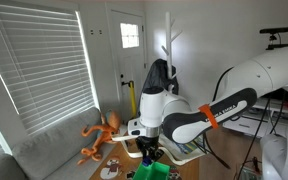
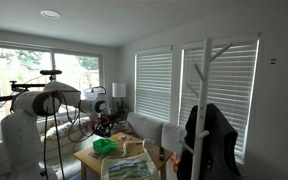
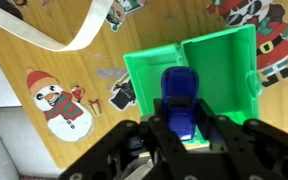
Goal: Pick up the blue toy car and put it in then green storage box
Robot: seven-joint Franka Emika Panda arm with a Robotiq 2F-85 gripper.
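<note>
Snowman picture point(image 3: 59, 100) lies flat on the left of the wooden desk point(image 3: 24, 60) in the wrist view. It is not part of my job. In the middle is the green storage box point(image 3: 229, 75). It is open on top so a toy can drop in. I hold the blue toy car point(image 3: 177, 88) right above it. My pincer point(image 3: 182, 128) is squeezed onto the car, with a finger on each side, so the car does not fall too soon. The car hangs over the left half of the box. I cannot tell if it touches the bottom. A Santa picture point(image 3: 269, 35) lies on the right, near the box.

In an exterior view the orange tentacled toy point(image 1: 99, 135) sits on the left, well apart from me. My arm comes in from the right and bends. My wrist points straight down at the box point(image 1: 149, 172).

In an exterior view my arm reaches from the left and tips down over the box point(image 2: 105, 146). A leaf tray point(image 2: 134, 168) lies just beside the box, to the right.

I think my job is nearly done. Next I should open my pincer and let the car drop. I must stay over the hole, or the car may hit the green wall and bounce out.
</note>
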